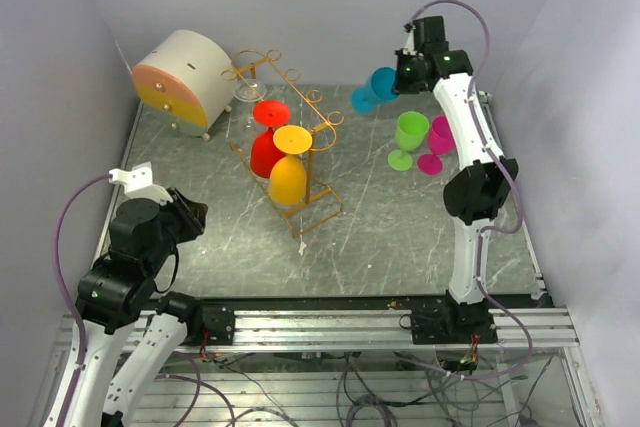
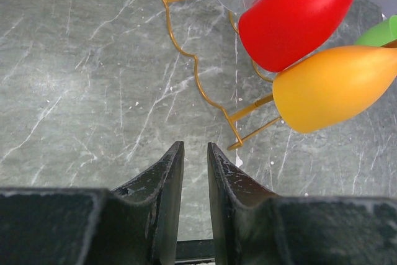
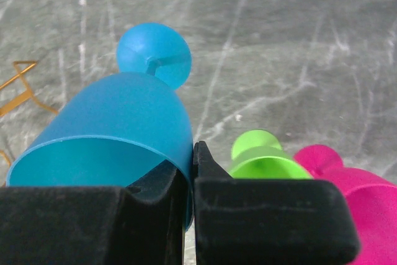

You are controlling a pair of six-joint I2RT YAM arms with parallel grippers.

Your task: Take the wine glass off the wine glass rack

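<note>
At the rear left the drawer box (image 1: 185, 82) has its drawers closed, so whatever is inside is hidden. Just right of it, the rack (image 2: 197, 76) carries a red glass (image 1: 265, 152) and an orange glass (image 1: 288, 179), both hanging bowl-down with their feet up on the rails. A clear glass (image 1: 250, 93) is at its far end. Further right, a green glass (image 1: 410, 132) and a pink glass (image 1: 441, 134) stand upright, side by side, on the table (image 1: 400, 237).

The left gripper (image 2: 195, 147) sits near the rack's front end with its fingers a narrow gap apart, holding nothing. The blue glass (image 1: 380, 84) is off the rack, to its right and apart from it. It is empty and tilted, and the right gripper (image 3: 192, 153) pinches its wall at the rim, with the foot pointing away.
</note>
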